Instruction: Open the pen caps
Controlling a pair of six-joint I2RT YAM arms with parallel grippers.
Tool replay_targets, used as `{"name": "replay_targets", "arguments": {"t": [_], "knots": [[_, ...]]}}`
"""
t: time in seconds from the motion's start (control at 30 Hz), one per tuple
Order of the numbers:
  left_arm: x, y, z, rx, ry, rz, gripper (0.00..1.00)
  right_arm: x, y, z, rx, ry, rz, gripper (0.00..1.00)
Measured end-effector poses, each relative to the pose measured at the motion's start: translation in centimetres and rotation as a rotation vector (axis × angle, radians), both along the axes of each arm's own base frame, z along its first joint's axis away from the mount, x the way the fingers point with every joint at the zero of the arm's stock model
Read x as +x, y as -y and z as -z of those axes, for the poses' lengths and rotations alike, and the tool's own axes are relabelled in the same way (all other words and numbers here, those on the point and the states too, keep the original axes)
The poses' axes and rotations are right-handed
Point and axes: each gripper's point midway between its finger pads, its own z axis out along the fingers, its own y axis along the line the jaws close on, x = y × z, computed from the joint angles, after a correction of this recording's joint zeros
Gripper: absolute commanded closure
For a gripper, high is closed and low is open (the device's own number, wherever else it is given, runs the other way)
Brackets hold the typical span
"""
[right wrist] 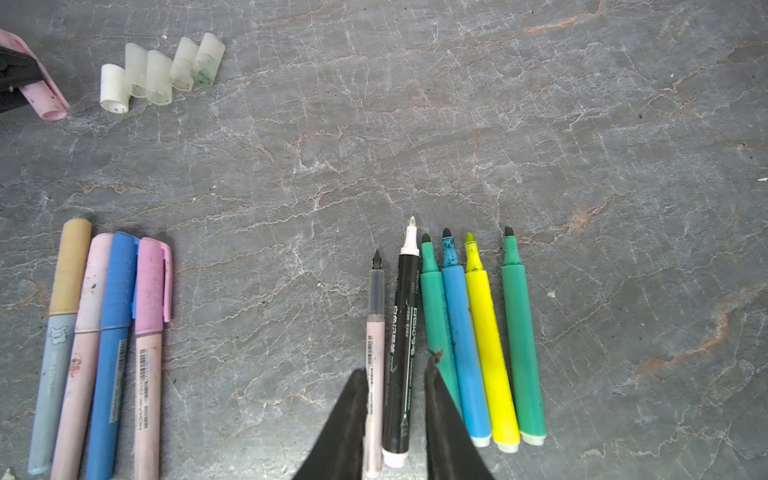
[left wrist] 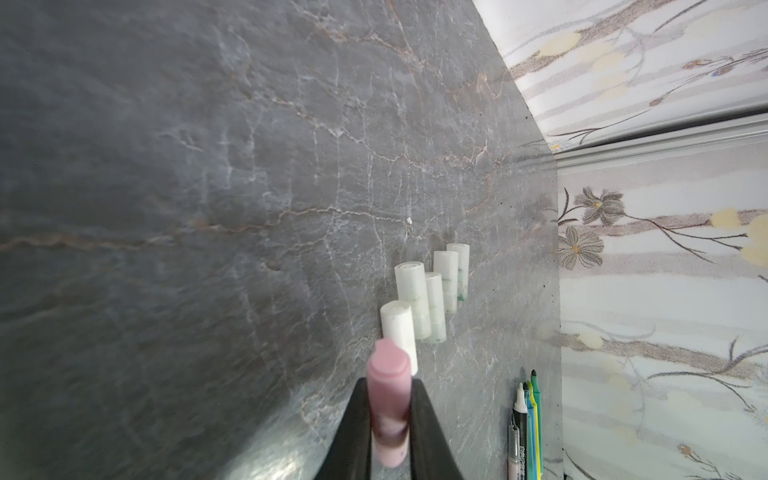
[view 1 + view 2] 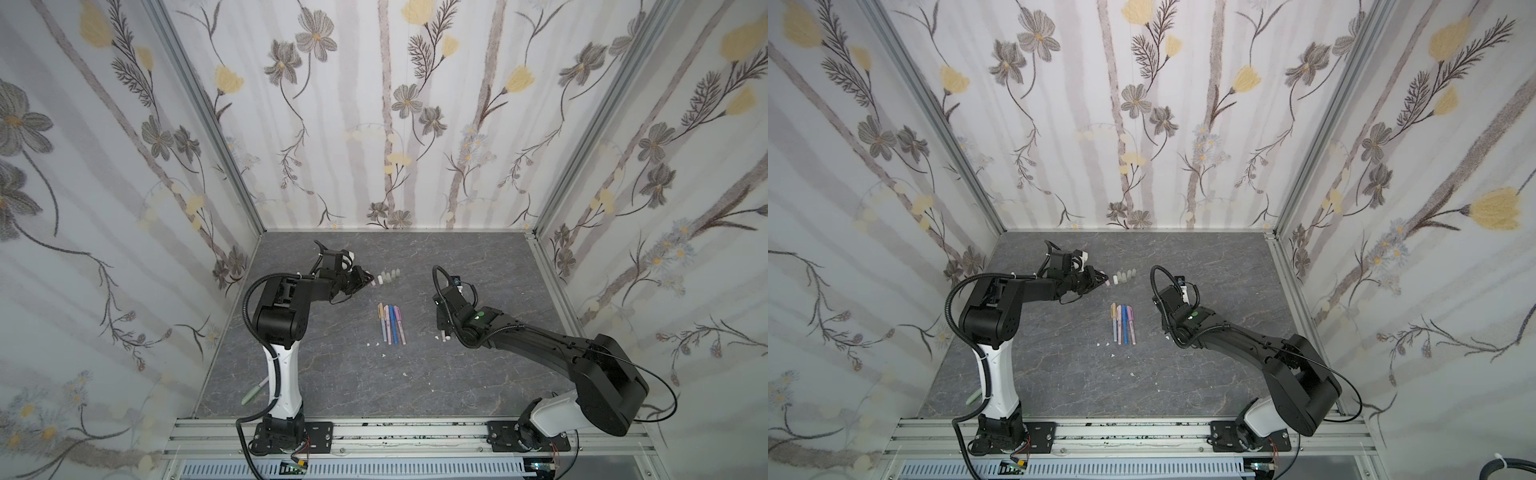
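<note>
At the bench (image 1: 582,145), the left hand (image 2: 390,382) clamped a pink cap (image 2: 388,401).
It sat just beside five pale caps (image 1: 160,72); the right hand (image 1: 397,365) hung parted over six uncapped pens (image 1: 457,332), four capped pens (image 1: 108,332) nearby.

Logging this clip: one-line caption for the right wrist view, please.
Six uncapped pens by the right fingers, four capped pens alongside, five loose caps beyond, left fingers holding a pink cap.
</note>
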Motion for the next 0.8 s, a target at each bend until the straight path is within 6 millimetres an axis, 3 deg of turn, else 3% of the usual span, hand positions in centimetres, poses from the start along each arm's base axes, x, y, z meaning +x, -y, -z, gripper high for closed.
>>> {"name": "replay_targets", "arguments": {"t": [0.53, 0.8], "knots": [[0.0, 0.1, 1.1, 0.046, -0.040, 0.016, 0.79, -0.2, -0.2, 0.3, 0.007, -0.013, -0.010, 0.75], [-0.8, 0.0, -0.8, 0.036, -0.011, 0.018, 0.79, -0.5, -2.6, 0.5, 0.049, -0.032, -0.097, 0.74]]}}
